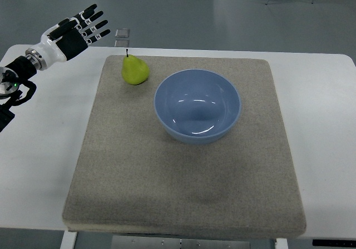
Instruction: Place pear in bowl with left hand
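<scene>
The reach is the step in hand — nothing has been grasped yet. The left hand [78,31] is held up over the far-left corner of the table [39,143], its fingers spread apart and empty, short of the pear [135,70] and to its left. The pear stands upright near the far edge of the mat [183,188], stem up, just beside the bowl [197,105] but apart from it. For the next move, the hand would have to be brought right and down so the fingers can be closed around the pear's wide lower body. The pear is smooth, yellow-green, tapered; the bowl is glossy blue, round and deep, empty; the mat is coarse, grey-beige — a likely non-slip surface.
</scene>
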Available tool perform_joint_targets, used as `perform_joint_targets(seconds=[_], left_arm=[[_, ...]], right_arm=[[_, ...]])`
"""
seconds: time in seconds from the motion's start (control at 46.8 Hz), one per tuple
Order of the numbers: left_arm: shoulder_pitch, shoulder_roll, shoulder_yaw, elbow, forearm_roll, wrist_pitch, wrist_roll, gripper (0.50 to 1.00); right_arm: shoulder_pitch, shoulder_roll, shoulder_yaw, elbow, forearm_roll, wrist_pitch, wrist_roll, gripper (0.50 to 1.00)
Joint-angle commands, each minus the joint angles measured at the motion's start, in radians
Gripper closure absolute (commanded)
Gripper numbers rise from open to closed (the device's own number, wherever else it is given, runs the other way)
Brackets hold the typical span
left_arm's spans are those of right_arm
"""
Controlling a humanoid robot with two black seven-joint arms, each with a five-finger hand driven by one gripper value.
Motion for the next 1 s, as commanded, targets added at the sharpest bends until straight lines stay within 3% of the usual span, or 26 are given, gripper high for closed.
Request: perform_joint_targets(seconds=[0.0, 0.748, 0.983], left_arm=[[0.003, 0.000, 0.003, -0.001, 0.002, 0.000, 0.000, 0.504], [-0.004, 0.037, 0.003, 0.026, 0.012, 0.000, -0.003, 0.506], [-0.042, 0.088, -0.004, 0.015, 0.293, 0.000, -0.007, 0.506]], right_arm=[[0.000, 0.000, 0.000, 0.000, 0.000, 0.000, 0.000, 0.576], [0.000, 0.000, 0.000, 0.000, 0.000, 0.000, 0.000, 0.576], [0.000, 0.000, 0.000, 0.000, 0.000, 0.000, 0.000, 0.574]])
